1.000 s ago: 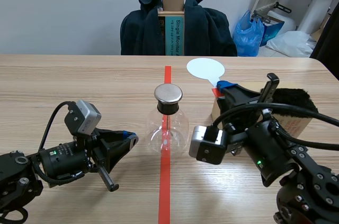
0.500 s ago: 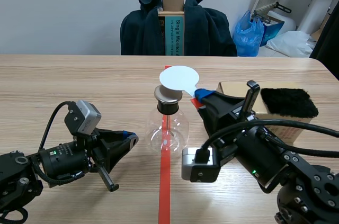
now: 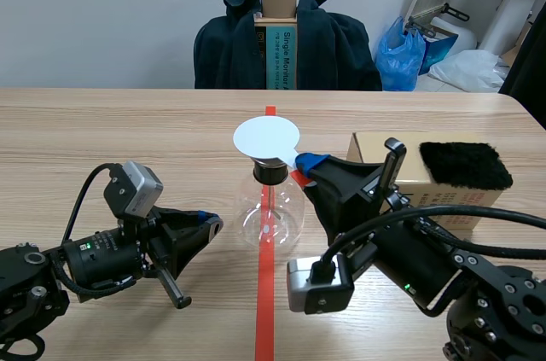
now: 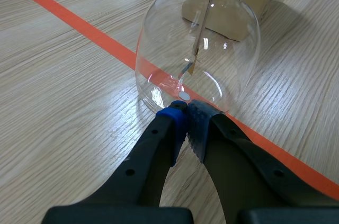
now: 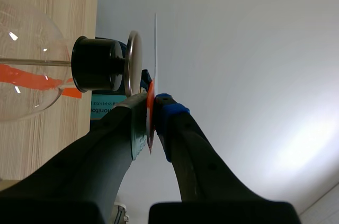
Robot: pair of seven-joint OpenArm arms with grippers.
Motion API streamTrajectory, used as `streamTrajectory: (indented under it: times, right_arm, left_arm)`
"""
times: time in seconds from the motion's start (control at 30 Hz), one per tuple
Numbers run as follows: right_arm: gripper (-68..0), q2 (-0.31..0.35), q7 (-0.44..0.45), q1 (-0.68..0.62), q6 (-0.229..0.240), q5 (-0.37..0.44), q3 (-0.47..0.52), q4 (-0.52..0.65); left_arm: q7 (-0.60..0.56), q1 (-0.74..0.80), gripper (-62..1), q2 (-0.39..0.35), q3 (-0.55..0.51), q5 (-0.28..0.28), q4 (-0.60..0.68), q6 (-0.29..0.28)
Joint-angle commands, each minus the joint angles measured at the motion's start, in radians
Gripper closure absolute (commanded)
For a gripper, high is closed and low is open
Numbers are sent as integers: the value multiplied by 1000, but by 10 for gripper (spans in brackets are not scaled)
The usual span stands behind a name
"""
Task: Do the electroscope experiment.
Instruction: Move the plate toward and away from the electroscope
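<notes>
Hovering just above the metal cap [image 5: 132, 62] of the electroscope [image 3: 270, 207], the white disc [image 3: 266, 136] is clamped in the right gripper [image 5: 153, 105]; the left gripper [image 4: 185, 117], fingers together and empty, sits at the electroscope's base; contact and leaf reading look pending.

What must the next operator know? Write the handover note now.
Left tool: shut on nothing, tips at the flask's base.
Right tool: shut on the white disc's handle; the disc hangs just over the flask's metal cap, a thin gap showing.
Black fur lies on the box.
Done: disc gripped, at the cap.
Left: probably touch disc to cap, watch the foil strip inside.
</notes>
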Motion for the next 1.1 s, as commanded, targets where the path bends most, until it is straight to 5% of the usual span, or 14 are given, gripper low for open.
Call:
streamTrajectory:
  times: [0.0,0.27,1.07]
  right_arm:
    - [-7,11,3,6,-14,3,3,18]
    - [-7,11,-23,-3,-14,3,4,18]
    - [-7,11,-426,-8,-13,3,4,18]
  left_arm:
    - [-21,-3,-28,3,-3,-10,25,-2]
    - [-23,-3,-28,3,-3,-10,25,-2]
    - [-25,-3,-28,3,-3,-10,25,-2]
